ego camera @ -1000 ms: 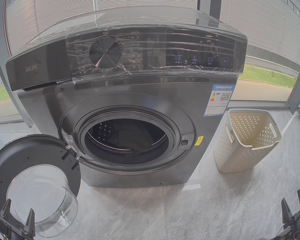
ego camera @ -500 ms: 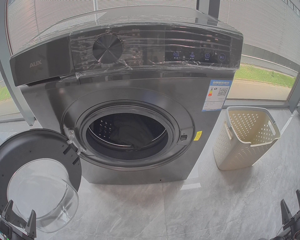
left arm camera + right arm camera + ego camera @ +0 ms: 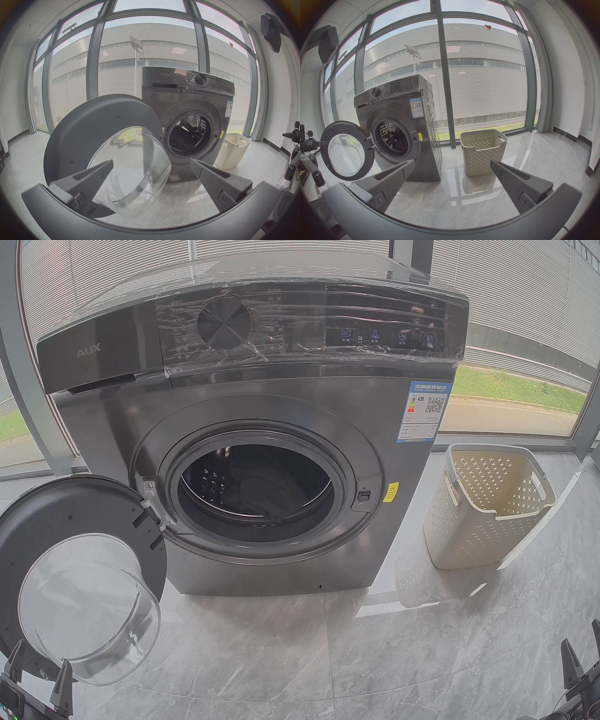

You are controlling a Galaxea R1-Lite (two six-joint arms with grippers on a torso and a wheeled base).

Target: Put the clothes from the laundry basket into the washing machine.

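Dark clothes lie in the washing machine drum; laundry basket beside it looks empty. Left gripper and right gripper: jaws apart, holding nothing. Risk: left gripper near the open door, could clip it

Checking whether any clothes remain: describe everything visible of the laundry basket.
The laundry basket is cream plastic, rectangular and open-topped, its walls pierced with small holes, with a handle on two opposite sides. It stands upright on the floor, right of the washing machine and apart from it. It looks empty inside; only the floor touches it.
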